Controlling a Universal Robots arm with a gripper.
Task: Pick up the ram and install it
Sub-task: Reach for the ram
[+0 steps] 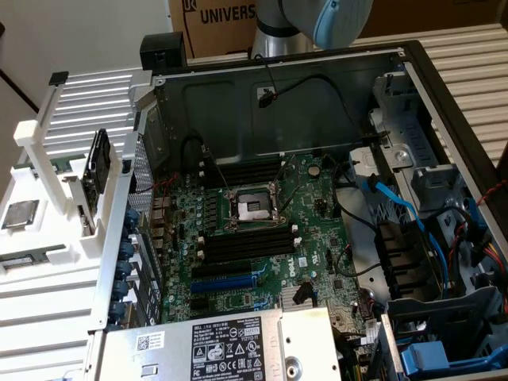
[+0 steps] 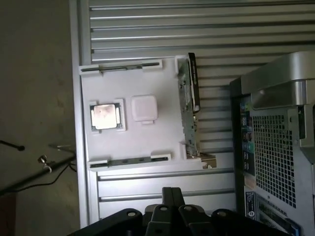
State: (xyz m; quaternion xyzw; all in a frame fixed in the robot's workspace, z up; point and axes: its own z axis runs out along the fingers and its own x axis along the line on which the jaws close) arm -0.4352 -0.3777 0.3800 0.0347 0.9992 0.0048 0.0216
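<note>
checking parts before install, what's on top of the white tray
A processor chip in its pocket and the ram standing on edge along one side; what lies beneath them is covered.

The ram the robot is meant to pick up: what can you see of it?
The ram is a long, thin green circuit board with small dark parts along its face. It stands on its long edge in a slot of the white tray, on a side that runs towards the open computer case. As far as can be seen, only the tray touches it. The gripper is shut and well apart from it, so it is not yet picked up.
</note>
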